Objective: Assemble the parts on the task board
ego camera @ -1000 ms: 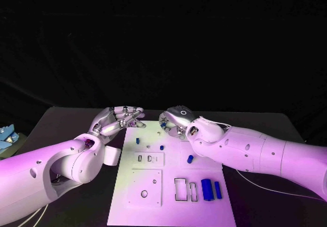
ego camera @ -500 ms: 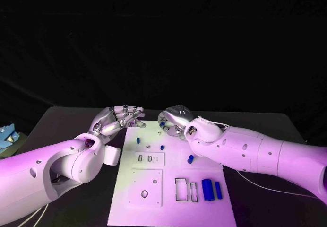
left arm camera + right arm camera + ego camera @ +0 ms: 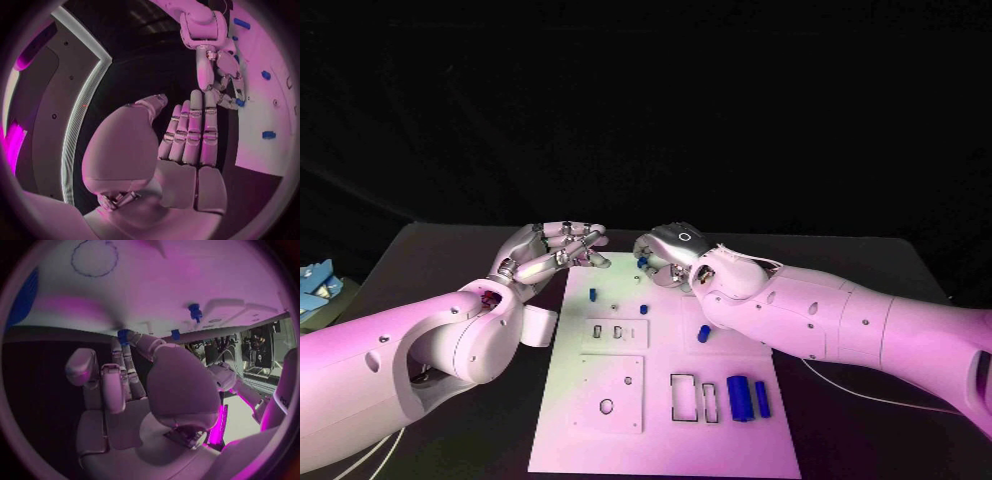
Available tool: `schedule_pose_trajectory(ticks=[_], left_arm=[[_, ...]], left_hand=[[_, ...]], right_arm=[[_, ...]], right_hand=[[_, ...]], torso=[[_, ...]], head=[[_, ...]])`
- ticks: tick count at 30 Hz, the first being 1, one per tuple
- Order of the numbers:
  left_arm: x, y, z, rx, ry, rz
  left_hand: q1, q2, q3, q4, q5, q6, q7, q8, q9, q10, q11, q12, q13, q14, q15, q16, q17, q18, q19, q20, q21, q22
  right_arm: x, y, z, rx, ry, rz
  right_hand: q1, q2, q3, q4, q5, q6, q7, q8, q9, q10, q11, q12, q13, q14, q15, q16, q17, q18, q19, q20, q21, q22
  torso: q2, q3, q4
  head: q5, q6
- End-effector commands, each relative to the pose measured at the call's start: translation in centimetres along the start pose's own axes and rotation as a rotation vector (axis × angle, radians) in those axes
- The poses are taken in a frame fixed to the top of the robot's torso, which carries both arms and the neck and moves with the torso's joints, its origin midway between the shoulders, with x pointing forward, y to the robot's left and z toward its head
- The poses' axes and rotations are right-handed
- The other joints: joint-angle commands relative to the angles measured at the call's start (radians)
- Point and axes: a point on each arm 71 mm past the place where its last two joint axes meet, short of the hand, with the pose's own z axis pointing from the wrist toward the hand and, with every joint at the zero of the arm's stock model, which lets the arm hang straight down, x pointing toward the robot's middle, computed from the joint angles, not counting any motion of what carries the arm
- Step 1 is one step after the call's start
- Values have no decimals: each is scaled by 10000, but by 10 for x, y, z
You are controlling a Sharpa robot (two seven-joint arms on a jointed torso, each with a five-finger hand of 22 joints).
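The white task board (image 3: 668,400) lies in the middle of the black table (image 3: 444,260), its long side running from 6 to 12 o'clock. Both hands hover over its far end. The left hand (image 3: 553,252) sits at about 11 o'clock from the board's centre, just off the far left corner; the left wrist view shows its fingers (image 3: 190,132) straight, side by side and holding nothing. The right hand (image 3: 668,262) is at about 12 o'clock, over the board's far edge, fingers curled down, and a small blue part (image 3: 124,334) sits at its fingertips, apparently pinched there. The two hands are near each other but apart.

On the board, small blue pegs (image 3: 593,296) stand near the far end, another blue piece (image 3: 702,335) lies at about 2 o'clock from the centre, and two long blue blocks (image 3: 738,400) lie side by side at about 4 o'clock, next to rectangular cut-outs (image 3: 682,397).
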Motion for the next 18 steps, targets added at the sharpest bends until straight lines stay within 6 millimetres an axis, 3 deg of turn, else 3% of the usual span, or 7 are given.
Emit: schedule_pose_trajectory(ticks=[1, 9, 18], left_arm=[[2, -1, 1, 47, 175, -105], [0, -1, 0, 35, 125, -78], [-5, -1, -1, 12, 10, -39]], left_hand=[[-77, 36, 16, -32, -42, -57, 42, -39, -12, -55, -22, -42, -9, -44, -11, 32, 15, 108, 52, 21, 39, 10], [-77, 36, 16, -32, -42, -57, 42, -39, -12, -55, -22, -42, -9, -44, -11, 32, 15, 108, 52, 21, 39, 10], [-77, 36, 16, -32, -42, -57, 42, -39, -12, -55, -22, -42, -9, -44, -11, 32, 15, 108, 52, 21, 39, 10]], right_arm=[[-1, -3, -1, 122, -70, 33], [-8, -7, -12, 160, -527, 259], [-30, -26, -40, 586, -699, 874]], right_hand=[[-217, -268, 49, 6, -53, -380, 90, -246, -55, -417, 177, -176, -152, 405, 133, -151, -249, -17, -212, 94, -243, -304], [-321, -506, -86, 39, -24, -554, 135, -400, -41, -712, 234, -159, -215, 331, 187, -281, -493, 45, -375, 170, -475, -562], [-364, -470, -155, 161, 87, -348, 90, -352, 43, -505, 176, 88, -173, 363, 150, -222, -401, 16, -246, 160, -384, -379]], torso=[[-15, -4, -21], [-16, 10, -44], [-33, 5, -67]], head=[[20, -13], [47, 11], [13, 65]])
